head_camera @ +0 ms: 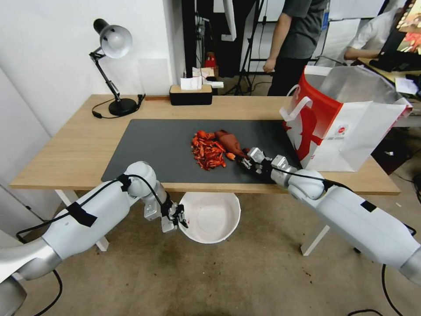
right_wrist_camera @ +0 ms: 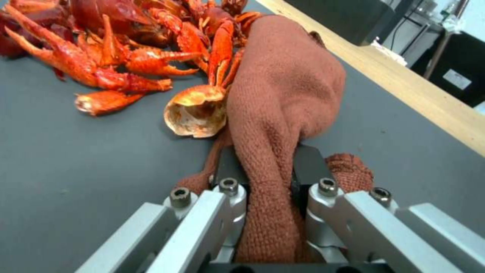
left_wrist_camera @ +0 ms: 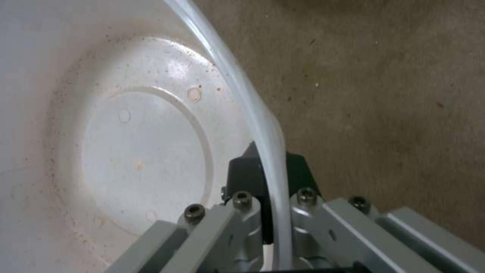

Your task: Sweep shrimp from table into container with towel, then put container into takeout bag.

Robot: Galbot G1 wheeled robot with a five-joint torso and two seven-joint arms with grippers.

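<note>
White wall (head_camera: 52, 52), brownish concrete floor (head_camera: 219, 281), black desk lamp (head_camera: 112, 66).

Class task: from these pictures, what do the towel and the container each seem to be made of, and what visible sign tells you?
Towel: seemingly knitted or woven cloth, matte; looped weave shows.
Container: probably thin plastic, smooth and glossy; its rim looks translucent.

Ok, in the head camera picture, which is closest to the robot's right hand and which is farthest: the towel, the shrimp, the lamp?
From the right hand, nearest first:
1. The towel, pinched in that hand on the dark mat.
2. The shrimp, heaped just past the towel, toward the robot's left.
3. The lamp, far off at the table's back left corner.
</note>
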